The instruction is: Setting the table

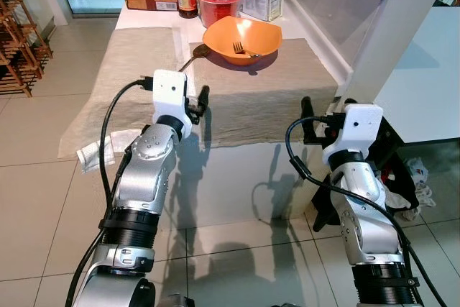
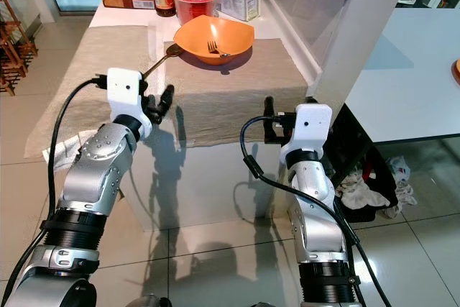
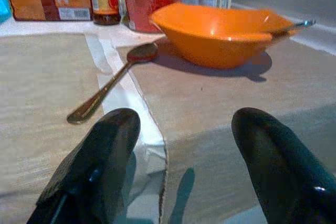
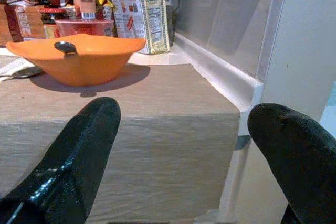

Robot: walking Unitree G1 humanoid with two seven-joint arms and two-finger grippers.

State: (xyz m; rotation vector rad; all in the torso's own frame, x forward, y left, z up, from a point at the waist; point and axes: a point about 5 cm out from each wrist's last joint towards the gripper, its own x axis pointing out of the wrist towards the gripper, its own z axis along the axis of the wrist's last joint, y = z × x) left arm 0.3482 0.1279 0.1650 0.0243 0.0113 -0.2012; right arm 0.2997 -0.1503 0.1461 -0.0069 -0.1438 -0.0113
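Beige cloth is covering the bench I am facing, in two mats lying side by side with a pale strip between them. On the right-hand mat the orange bowl is sitting toward the far side, with boxes and jars standing behind it. It looks like thin plastic, so I am expecting it to be light, stiff and a little slippery; I would take it by the flared rim on its near side, pinching the wall rather than trying to span the whole width. A fork is lying inside it, tines down in the hollow and handle running out over the right-hand rim, and it may rattle or slide out if I tip the bowl. The spoon is lying flat across the seam between the mats, its bowl end just beside the orange bowl. Being thin, hard metal flat on cloth, it is giving little to grip, so I am judging mid-handle the best hold. My left gripper is hovering at the near edge of the bench, fingers spread wide and holding nothing. My right gripper is waiting just off the near edge, equally wide and unloaded.
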